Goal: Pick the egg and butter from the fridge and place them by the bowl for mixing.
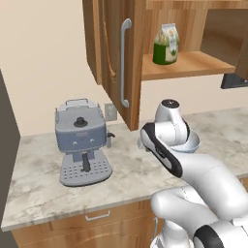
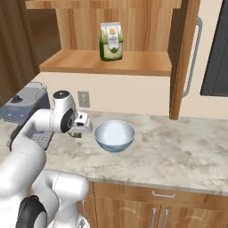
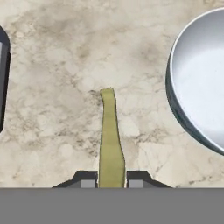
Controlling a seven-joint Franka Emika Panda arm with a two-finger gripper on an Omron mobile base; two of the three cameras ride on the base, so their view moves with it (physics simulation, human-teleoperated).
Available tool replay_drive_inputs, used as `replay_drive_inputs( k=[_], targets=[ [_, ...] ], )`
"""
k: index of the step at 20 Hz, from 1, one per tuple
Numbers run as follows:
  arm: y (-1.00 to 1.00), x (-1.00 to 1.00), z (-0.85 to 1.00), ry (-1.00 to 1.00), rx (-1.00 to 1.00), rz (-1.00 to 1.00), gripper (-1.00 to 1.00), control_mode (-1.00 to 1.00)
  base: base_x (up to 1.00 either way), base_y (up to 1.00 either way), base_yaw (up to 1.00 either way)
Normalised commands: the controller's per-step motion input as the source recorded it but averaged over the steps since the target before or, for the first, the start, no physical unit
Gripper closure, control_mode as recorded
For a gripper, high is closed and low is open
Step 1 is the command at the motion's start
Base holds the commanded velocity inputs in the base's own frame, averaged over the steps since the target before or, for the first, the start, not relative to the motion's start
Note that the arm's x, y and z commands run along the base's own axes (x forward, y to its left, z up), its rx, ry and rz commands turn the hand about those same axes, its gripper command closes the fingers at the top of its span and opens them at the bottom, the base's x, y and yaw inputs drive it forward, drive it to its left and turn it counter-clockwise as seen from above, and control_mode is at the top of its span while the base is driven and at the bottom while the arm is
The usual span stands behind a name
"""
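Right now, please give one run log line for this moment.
gripper: shut on butter | over counter | beside bowl | butter not released

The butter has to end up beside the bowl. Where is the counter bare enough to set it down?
The gripper holds the butter over bare marble between the coffee machine and the bowl. More bare counter lies on the bowl's far side. It is tightest right against the bowl's rim.

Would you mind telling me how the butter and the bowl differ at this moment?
The butter is a thin yellowish-olive stick; the bowl is round, pale blue-grey and far wider. The butter is gripped between the jaws above the counter, while the bowl sits free on the marble. They share the same stretch of counter, close together.
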Motion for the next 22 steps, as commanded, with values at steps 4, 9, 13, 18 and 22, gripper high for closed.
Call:
replay_drive_inputs(
  k=[4, 9, 13, 18, 22],
  targets=[
    [0.0, 0.32, -0.21, -0.03, 0.0, 0.0, 1.0, -1.0, 0.0, 0.0, 0.0],
    [0.07, 0.42, -0.04, 0.0, 0.0, -0.02, 1.0, -1.0, 0.0, 0.0, 0.0],
    [0.0, 0.46, -0.12, 0.02, 0.0, 0.0, 1.0, -1.0, 0.0, 0.0, 0.0],
    [0.17, 0.44, -0.44, 0.14, -0.07, 0.0, 1.0, -1.0, 0.0, 0.0, 0.0],
    [0.11, 0.41, -0.24, 0.08, -0.06, 0.0, 1.0, -1.0, 0.0, 0.0, 0.0]
  ],
)
